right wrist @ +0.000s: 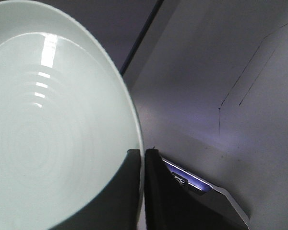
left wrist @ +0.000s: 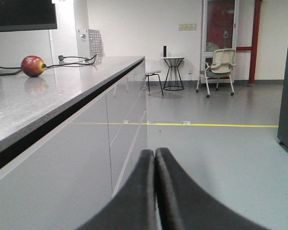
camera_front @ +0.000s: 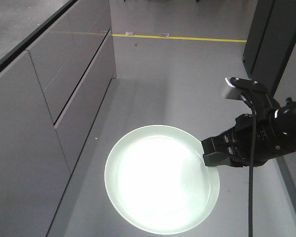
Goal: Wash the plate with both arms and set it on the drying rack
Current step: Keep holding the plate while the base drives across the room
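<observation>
The chief risk is a drop. The right pincer [camera_front: 207,152] grips the plate [camera_front: 162,178] by one short stretch of its right rim, and the rest hangs out over the bare floor [camera_front: 187,74] with nothing under it. The glaze is glossy, so I judge that the pads get little friction. A quick swing or a jolt could let the plate pivot in the grip or slide free, and water would make that worse.

The cabinet front [camera_front: 64,98] fills the left of the front view, beside the plate's left edge, though I cannot tell how near it is in depth. A careless turn toward the surface [left wrist: 48,91] could knock the rim against it.

The left pincer [left wrist: 155,191] is closed, finger against finger, with nothing between them. It gives no second support and would have to spread before taking the opposite rim. The drying rack shows in no view.

The plate is round, pale mint green and plain, with a low raised rim. It sits roughly level and face up at lower centre of the front view, its middle washed white by glare. In the right wrist view it fills the left, with faint concentric rings and a streak of light in the glaze.
</observation>
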{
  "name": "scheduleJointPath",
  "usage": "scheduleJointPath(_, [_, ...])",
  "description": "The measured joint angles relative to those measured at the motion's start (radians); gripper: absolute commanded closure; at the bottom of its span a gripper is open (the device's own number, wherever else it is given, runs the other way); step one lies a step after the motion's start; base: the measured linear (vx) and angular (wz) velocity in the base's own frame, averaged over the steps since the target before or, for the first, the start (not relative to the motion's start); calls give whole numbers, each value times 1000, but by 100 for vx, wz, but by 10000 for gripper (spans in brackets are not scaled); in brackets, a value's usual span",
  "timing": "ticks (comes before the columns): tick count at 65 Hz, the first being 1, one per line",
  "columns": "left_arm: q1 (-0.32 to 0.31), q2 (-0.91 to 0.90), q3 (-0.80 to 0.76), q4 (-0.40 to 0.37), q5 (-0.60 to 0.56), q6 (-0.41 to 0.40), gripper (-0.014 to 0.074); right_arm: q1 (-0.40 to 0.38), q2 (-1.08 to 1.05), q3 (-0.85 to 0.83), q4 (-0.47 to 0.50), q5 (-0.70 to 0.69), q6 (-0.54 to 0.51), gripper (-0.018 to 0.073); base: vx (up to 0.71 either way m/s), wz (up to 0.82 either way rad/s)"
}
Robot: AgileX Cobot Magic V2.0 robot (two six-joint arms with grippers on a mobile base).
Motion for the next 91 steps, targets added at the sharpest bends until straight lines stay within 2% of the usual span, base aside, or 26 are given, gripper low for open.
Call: scheduleJointPath(91, [0, 0, 0, 0, 0, 0, 603, 0, 0, 0, 0, 0, 0, 561, 22, -8])
